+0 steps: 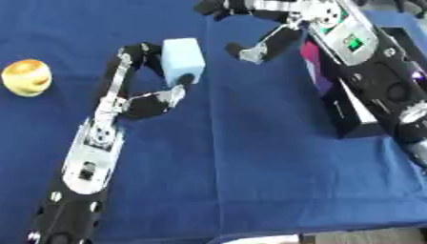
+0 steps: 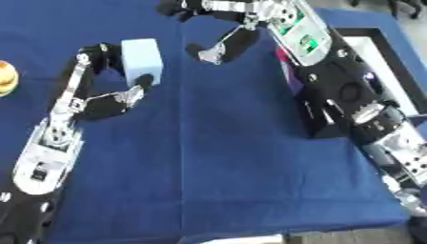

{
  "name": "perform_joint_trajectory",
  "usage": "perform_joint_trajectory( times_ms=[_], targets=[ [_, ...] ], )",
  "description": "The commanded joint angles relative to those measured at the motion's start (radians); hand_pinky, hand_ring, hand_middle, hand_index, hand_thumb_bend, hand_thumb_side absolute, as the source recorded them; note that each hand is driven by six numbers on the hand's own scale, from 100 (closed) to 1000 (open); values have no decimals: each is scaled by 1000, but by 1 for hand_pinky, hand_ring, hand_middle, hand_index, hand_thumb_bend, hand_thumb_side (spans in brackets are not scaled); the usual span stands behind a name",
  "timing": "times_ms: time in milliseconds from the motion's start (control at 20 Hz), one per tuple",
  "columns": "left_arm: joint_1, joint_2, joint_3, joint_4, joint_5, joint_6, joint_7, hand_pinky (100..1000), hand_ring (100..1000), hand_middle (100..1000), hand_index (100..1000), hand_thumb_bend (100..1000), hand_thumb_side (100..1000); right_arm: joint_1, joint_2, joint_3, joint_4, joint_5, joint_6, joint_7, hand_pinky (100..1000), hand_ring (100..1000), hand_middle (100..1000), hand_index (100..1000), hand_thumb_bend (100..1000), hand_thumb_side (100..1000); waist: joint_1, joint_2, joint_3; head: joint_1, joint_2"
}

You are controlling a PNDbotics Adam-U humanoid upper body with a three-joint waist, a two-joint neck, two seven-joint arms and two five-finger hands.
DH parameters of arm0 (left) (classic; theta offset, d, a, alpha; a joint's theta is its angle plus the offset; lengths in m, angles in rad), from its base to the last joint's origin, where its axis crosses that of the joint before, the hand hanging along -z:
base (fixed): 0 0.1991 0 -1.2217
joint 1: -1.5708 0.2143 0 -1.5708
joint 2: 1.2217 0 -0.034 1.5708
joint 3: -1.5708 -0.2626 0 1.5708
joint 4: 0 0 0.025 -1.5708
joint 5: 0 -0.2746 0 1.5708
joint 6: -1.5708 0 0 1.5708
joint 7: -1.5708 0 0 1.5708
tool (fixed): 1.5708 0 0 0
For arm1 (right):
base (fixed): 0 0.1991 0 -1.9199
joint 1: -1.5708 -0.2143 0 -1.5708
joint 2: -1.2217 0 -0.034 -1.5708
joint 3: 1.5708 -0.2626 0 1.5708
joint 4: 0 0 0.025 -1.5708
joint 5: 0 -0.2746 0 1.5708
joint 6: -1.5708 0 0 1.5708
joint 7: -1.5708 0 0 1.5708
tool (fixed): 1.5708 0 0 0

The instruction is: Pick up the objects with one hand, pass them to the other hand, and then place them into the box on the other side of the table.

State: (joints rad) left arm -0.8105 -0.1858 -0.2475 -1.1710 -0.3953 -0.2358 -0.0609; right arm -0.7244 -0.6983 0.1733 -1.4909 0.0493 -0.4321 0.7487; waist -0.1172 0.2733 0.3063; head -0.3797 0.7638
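Observation:
A light blue block [image 1: 183, 58] is held in my left hand [image 1: 142, 102], thumb and fingers pinching it from both sides above the blue cloth. My right hand [image 1: 265, 45] hovers open just right of the block, thumb and fingers spread, a small gap away from it. A black box with a white floor [image 2: 380, 57] stands along the right side of the table, mostly hidden under my right arm; something magenta [image 1: 311, 56] shows at its near wall. A yellow round object [image 1: 26, 77] lies at the far left.
The blue tablecloth [image 1: 250, 167] covers the whole table, with its front edge at the bottom. My right forearm lies over the box.

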Motion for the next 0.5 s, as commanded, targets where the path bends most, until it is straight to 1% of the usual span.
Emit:
perform_joint_trajectory(
  times_ms=[50, 200, 400, 500],
  targets=[
    [-21, -12, -12, -20, -13, -8, -2, 728, 449, 359, 547, 100, 237, -15, -20, -15, -11, 6, -103, 105, 942, 1000, 1000, 1000, 100, 246, -9, -7, -1, -7, 6],
    [-22, -15, -15, -23, -17, -9, 0, 728, 449, 359, 547, 100, 245, -16, -18, -8, -9, 9, -105, 115, 948, 1000, 1000, 1000, 100, 281, -11, -6, 1, -11, 6],
    [-27, -22, -21, -24, -17, -11, 5, 728, 449, 359, 548, 100, 250, -24, -19, -5, -10, 6, -101, 123, 951, 1000, 1000, 1000, 100, 260, -11, -3, 2, -8, 6],
    [-29, -23, -22, -26, -15, -11, 6, 728, 449, 359, 548, 100, 256, -25, -20, -5, -8, 12, -101, 120, 953, 1000, 1000, 1000, 100, 294, -11, -3, 2, -4, 6]
  ],
)
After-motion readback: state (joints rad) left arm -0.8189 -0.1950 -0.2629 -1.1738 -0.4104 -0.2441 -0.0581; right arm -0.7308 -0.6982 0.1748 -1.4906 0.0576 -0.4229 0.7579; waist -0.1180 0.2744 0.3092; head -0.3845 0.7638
